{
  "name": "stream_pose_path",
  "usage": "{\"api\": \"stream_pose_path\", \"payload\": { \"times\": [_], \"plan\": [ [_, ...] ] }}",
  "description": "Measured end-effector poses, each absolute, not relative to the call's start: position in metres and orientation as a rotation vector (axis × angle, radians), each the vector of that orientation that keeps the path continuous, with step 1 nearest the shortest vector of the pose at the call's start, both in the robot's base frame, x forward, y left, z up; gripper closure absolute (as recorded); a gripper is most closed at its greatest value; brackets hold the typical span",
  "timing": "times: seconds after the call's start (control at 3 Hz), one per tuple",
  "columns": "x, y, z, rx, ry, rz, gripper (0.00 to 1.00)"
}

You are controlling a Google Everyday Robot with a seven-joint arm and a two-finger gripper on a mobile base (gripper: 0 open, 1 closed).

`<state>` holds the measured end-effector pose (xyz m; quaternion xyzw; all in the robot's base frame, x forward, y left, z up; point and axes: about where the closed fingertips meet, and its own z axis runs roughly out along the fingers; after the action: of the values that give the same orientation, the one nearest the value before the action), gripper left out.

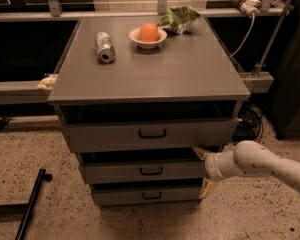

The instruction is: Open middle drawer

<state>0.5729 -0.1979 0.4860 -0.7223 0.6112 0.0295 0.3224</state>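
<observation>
Camera view shows grey middle drawer point(115, 173), black loop handle point(151, 171), claw point(204, 169) spread open at its right end.

White arm point(270, 163) (tan jaws, lower right).

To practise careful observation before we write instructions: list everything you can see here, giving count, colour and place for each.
cabinet: one, grey, centre
can: one, silver, on its side on the cabinet top, back left
bowl: one, pale, cabinet top, back
orange: one, orange, in the bowl
bag: one, green, crumpled, right of the bowl
top drawer: one, grey, highest
middle drawer: one, grey, between the others
bottom drawer: one, grey, lowest
pole: one, black, floor, left
cable: one, white, right of the cabinet
arm: one, white, from the right
gripper: one, pale, open, at the middle drawer's right end
</observation>
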Motion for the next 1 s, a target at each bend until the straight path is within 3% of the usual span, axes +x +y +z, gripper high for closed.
{"api": "stream_pose_path", "payload": {
  "times": [1.0],
  "plan": [
    [0.596,-0.192,0.451,-1.928,1.616,0.110,0.00]
  ]
}}
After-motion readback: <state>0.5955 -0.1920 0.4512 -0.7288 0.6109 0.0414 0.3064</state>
